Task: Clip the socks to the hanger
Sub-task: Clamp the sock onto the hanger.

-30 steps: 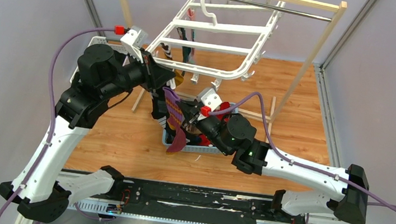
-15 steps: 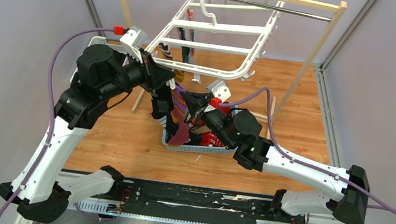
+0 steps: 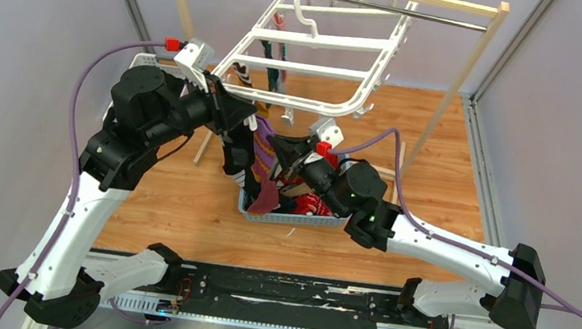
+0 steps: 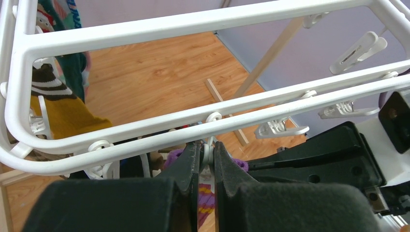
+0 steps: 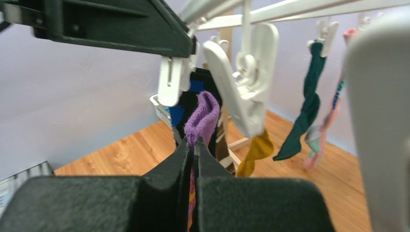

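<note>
The white hanger [image 3: 316, 64] hangs tilted from the rack rail. My left gripper [image 3: 253, 123] reaches its near bar. In the left wrist view that gripper [image 4: 207, 154] is shut on the tabs of a small white clip [image 4: 207, 148] under the hanger bar [image 4: 193, 24]. My right gripper [image 3: 283, 149] is shut on a purple striped sock [image 3: 265, 180], which trails down below it. In the right wrist view this gripper [image 5: 192, 145] holds the sock's cuff [image 5: 203, 113] up just beside the dangling clips [image 5: 171, 79]. Mustard [image 5: 256, 152], green [image 5: 307, 111] and pink [image 5: 319, 140] socks hang clipped beyond.
A pale mesh basket [image 3: 290, 218] with more socks sits on the wooden floor under the right gripper. The wooden rack's legs [image 3: 461, 93] and metal rail stand behind. A second white basket [image 3: 144, 59] shows behind the left arm.
My right gripper has barely moved, still holding the purple sock close to the hanger's near bar and the left gripper. The left gripper has stayed on its clip.
</note>
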You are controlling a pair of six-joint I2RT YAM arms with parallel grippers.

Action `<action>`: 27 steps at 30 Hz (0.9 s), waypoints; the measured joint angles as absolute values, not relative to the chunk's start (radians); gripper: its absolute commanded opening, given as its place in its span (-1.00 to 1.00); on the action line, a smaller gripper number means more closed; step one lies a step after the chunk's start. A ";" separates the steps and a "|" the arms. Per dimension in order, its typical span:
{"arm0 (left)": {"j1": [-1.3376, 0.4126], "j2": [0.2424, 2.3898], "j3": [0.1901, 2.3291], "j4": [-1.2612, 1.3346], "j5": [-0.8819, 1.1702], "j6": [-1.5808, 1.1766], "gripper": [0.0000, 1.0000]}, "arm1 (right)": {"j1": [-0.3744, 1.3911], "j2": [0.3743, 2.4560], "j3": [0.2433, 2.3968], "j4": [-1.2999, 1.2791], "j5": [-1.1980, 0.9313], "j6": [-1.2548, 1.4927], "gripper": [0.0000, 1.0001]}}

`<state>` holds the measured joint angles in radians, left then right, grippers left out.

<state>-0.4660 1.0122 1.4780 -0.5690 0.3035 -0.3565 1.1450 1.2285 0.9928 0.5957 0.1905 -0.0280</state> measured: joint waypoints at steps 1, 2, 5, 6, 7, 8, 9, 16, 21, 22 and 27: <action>-0.466 1.011 1.477 -0.568 0.302 -0.360 -1.00 | 1.148 1.228 0.987 0.603 0.201 -0.030 -1.00; -0.466 1.007 1.473 -0.563 0.300 -0.368 -1.00 | 1.158 1.229 0.978 0.615 0.227 -0.036 -1.00; -0.466 0.993 1.456 -0.546 0.299 -0.391 -0.98 | 1.177 1.236 0.965 0.647 0.261 -0.053 -1.00; -0.466 0.990 1.449 -0.542 0.301 -0.395 -0.97 | 1.181 1.241 0.965 0.660 0.266 -0.054 -1.00; -0.466 0.987 1.444 -0.537 0.305 -0.399 -0.97 | 1.185 1.244 0.965 0.668 0.268 -0.055 -1.00; -0.466 0.986 1.441 -0.534 0.310 -0.402 -0.97 | 1.185 1.248 0.963 0.684 0.272 -0.054 -1.00; -0.466 0.985 1.440 -0.532 0.313 -0.403 -0.97 | 1.185 1.250 0.959 0.696 0.274 -0.054 -1.00; -0.466 0.979 1.439 -0.524 0.298 -0.420 -0.99 | 1.216 1.264 0.911 0.814 0.353 -0.057 -1.00; -0.466 0.963 1.417 -0.503 0.276 -0.455 -0.99 | 1.262 1.310 0.911 0.879 0.423 -0.093 -1.00; -0.466 0.959 1.411 -0.498 0.274 -0.461 -0.99 | 1.271 1.322 0.912 0.892 0.439 -0.103 -1.00; -0.466 0.956 1.395 -0.492 0.260 -0.487 -1.00 | 1.321 1.393 0.939 0.953 0.519 -0.181 -1.00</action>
